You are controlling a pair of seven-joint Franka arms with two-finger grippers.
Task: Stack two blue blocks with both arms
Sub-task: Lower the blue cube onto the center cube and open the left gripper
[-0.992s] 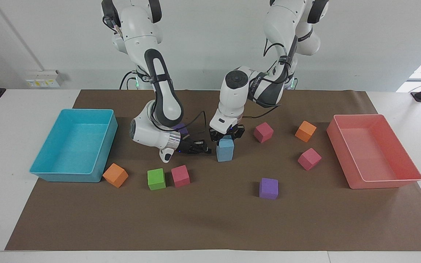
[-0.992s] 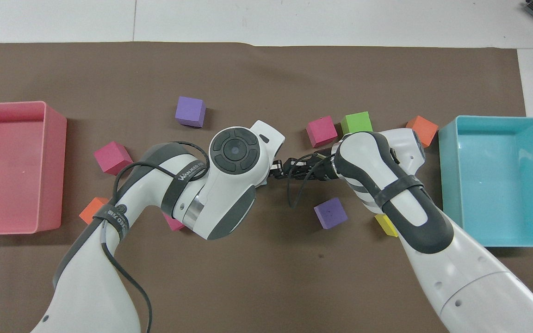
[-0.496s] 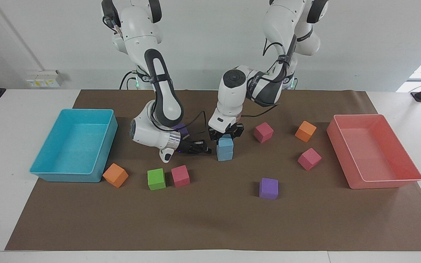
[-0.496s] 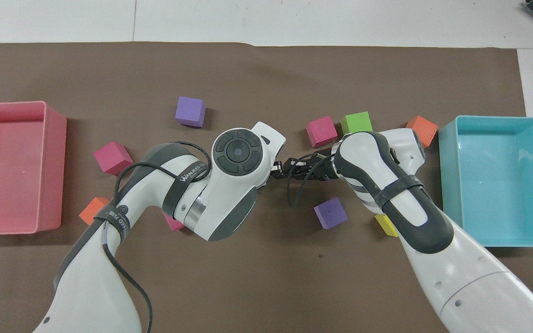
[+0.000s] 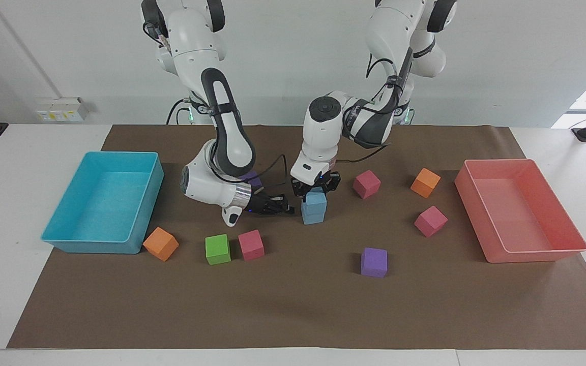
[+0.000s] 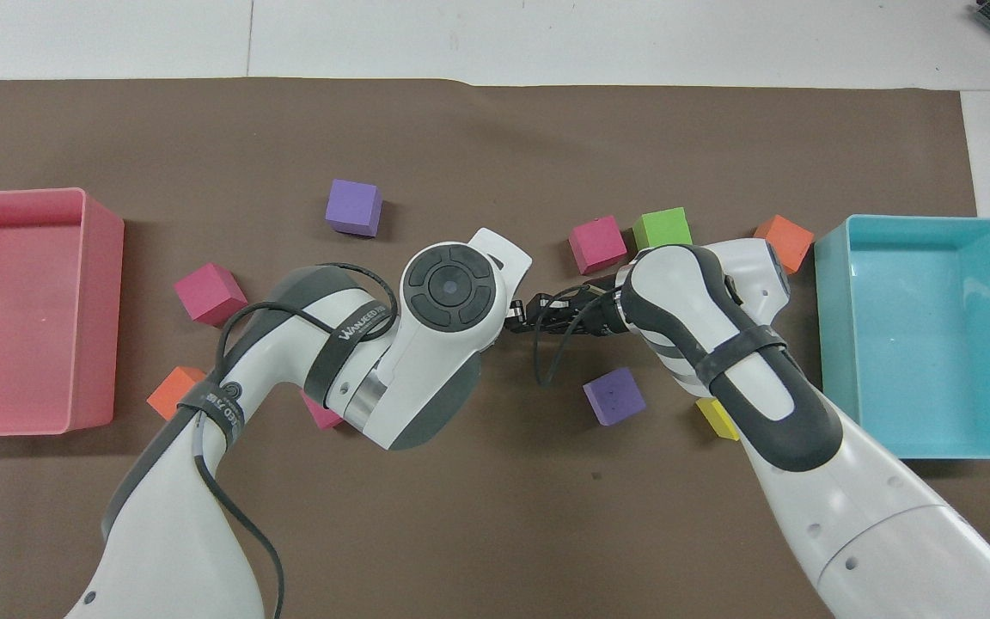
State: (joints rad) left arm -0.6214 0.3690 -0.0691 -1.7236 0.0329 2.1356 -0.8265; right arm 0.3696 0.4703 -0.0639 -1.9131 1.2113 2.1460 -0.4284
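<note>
sitting stacked, blue blocks (image 5: 314, 207), left jaws gripping top one, right jaws unclear

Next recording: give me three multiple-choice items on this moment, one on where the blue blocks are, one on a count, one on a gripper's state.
1. Where is the upper blue block?
A. in the turquoise tray
B. on the lower blue block
C. beside the green cube

2. How many pink cubes show in the facing view?
A. one
B. three
C. five

3. What is over the blue stack?
A. the left gripper
B. the right gripper
C. nothing

Key:
1 B: the upper blue block sits on the lower blue block.
2 B: pink cubes and.
3 A: the left gripper is at the top block, while the right gripper lies low beside the stack.
</note>
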